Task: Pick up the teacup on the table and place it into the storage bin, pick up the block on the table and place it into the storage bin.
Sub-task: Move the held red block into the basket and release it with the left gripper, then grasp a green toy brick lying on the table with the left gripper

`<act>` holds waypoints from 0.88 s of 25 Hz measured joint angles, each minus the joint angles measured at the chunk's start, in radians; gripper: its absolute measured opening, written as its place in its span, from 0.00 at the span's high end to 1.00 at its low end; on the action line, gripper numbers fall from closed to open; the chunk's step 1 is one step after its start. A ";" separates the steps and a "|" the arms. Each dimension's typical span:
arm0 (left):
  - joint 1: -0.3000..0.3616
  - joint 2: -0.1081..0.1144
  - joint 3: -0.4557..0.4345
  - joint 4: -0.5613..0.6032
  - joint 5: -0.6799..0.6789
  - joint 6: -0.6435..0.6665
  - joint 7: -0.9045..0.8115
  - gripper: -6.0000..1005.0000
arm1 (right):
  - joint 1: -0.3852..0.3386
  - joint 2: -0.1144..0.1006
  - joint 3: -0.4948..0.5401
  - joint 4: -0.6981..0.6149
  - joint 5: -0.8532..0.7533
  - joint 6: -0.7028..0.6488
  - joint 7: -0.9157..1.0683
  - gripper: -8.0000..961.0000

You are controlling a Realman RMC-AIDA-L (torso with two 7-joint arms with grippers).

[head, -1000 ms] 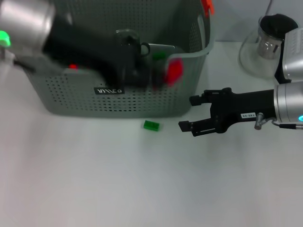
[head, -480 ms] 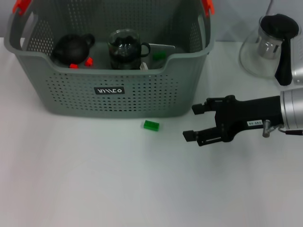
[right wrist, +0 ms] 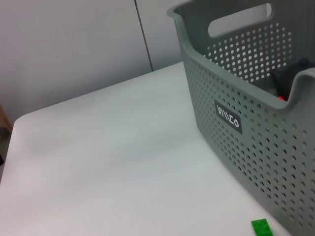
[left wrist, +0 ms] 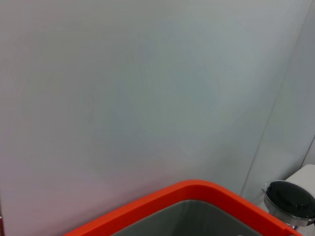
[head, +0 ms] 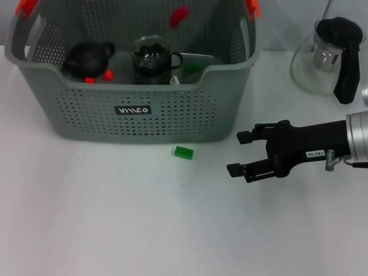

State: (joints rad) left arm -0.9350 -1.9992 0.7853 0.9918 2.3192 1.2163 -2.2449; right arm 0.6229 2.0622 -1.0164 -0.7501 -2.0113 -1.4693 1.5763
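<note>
Currently the right gripper (head: 236, 153), a black two-finger unit on a black forearm, hangs over the white table (head: 115, 230) with its fingers spread apart and nothing between them. It points toward the small green rectangular block (head: 184, 152), which lies flat on the table just in front of the large grey perforated plastic storage bin (head: 138, 109), below the bin's black label. Gripper and block are near each other but apart; no contact is visible.

Inside the storage bin stand a clear glass teacup with a dark interior (head: 150, 60) and a dark round teapot (head: 87, 58), with small red pieces beside the teapot. A red blurred object (head: 179, 15) shows against the bin's rear wall; its identity cannot be determined. To the right of the bin stands a glass carafe with a black handle and lid (head: 329, 54).

The left gripper is not in the head view, and the left wrist view shows only the orange rim clip (left wrist: 197, 196) of the bin, a plain wall and the carafe with its black lid, so its finger state cannot be told.

Judgement: the teacup step appears complete; the block step is not yet at the approach stage. The next move calls for carrying the left gripper's fingers across to the block, lowering them to straddle it, and closing. The bin wall stands close behind the block, so clearance there requires care.
</note>
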 joint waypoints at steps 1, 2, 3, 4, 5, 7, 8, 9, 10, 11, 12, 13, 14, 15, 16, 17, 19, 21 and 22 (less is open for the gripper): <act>0.006 -0.004 0.000 0.013 0.000 0.005 0.000 0.66 | 0.000 0.000 -0.001 0.000 0.000 0.000 -0.002 0.05; 0.019 -0.012 0.000 0.045 0.000 0.015 0.000 0.64 | 0.000 -0.001 -0.001 0.000 -0.002 0.000 -0.004 0.05; 0.036 -0.022 0.000 0.079 -0.003 0.030 0.000 0.62 | 0.000 -0.001 -0.001 0.000 -0.006 0.000 -0.005 0.05; 0.054 -0.031 -0.001 0.118 -0.007 0.047 0.000 0.60 | 0.000 -0.001 -0.002 0.000 -0.011 0.000 -0.005 0.05; 0.072 -0.042 -0.001 0.156 -0.015 0.073 0.000 0.58 | 0.000 -0.001 -0.002 0.000 -0.017 0.002 -0.006 0.05; 0.121 -0.068 -0.001 0.250 -0.051 0.156 0.005 0.54 | 0.005 0.004 -0.002 0.000 -0.037 0.006 -0.007 0.05; 0.154 -0.084 -0.001 0.301 -0.090 0.221 0.020 0.52 | 0.009 0.007 -0.002 0.000 -0.047 0.010 -0.008 0.05; 0.177 -0.095 -0.001 0.332 -0.117 0.264 0.035 0.47 | 0.013 0.009 -0.002 0.001 -0.056 0.014 -0.008 0.05; 0.211 -0.110 -0.001 0.367 -0.163 0.329 0.064 0.42 | 0.018 0.012 -0.002 0.003 -0.061 0.019 -0.010 0.05; 0.243 -0.123 -0.001 0.392 -0.210 0.392 0.098 0.38 | 0.023 0.014 -0.003 0.006 -0.065 0.023 -0.012 0.05; 0.277 -0.134 -0.002 0.412 -0.258 0.459 0.137 0.33 | 0.029 0.018 -0.003 0.008 -0.070 0.028 -0.015 0.05; 0.291 -0.139 -0.002 0.416 -0.277 0.483 0.153 0.28 | 0.033 0.021 -0.003 0.009 -0.073 0.032 -0.017 0.05; 0.328 -0.146 -0.004 0.417 -0.322 0.539 0.194 0.24 | 0.038 0.025 -0.003 0.009 -0.080 0.040 -0.019 0.05; 0.355 -0.149 -0.006 0.410 -0.351 0.580 0.228 0.20 | 0.042 0.029 -0.004 0.012 -0.087 0.054 -0.020 0.05; 0.379 -0.149 -0.007 0.394 -0.377 0.610 0.261 0.16 | 0.048 0.032 -0.007 0.018 -0.094 0.065 -0.022 0.05; 0.407 -0.149 -0.009 0.370 -0.406 0.641 0.302 0.12 | 0.055 0.034 -0.013 0.029 -0.098 0.081 -0.024 0.05; 0.453 -0.147 -0.019 0.324 -0.442 0.693 0.377 0.06 | 0.071 0.035 -0.028 0.057 -0.101 0.114 -0.029 0.05; 0.481 -0.146 -0.041 0.290 -0.459 0.737 0.431 0.04 | 0.091 0.036 -0.049 0.090 -0.101 0.149 -0.030 0.05; 0.495 -0.147 -0.058 0.272 -0.461 0.761 0.458 0.04 | 0.103 0.036 -0.060 0.106 -0.101 0.163 -0.031 0.05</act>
State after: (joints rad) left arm -0.4400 -2.1465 0.7270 1.2639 1.8578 1.9774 -1.7866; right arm 0.7258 2.0987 -1.0767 -0.6442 -2.1119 -1.3065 1.5455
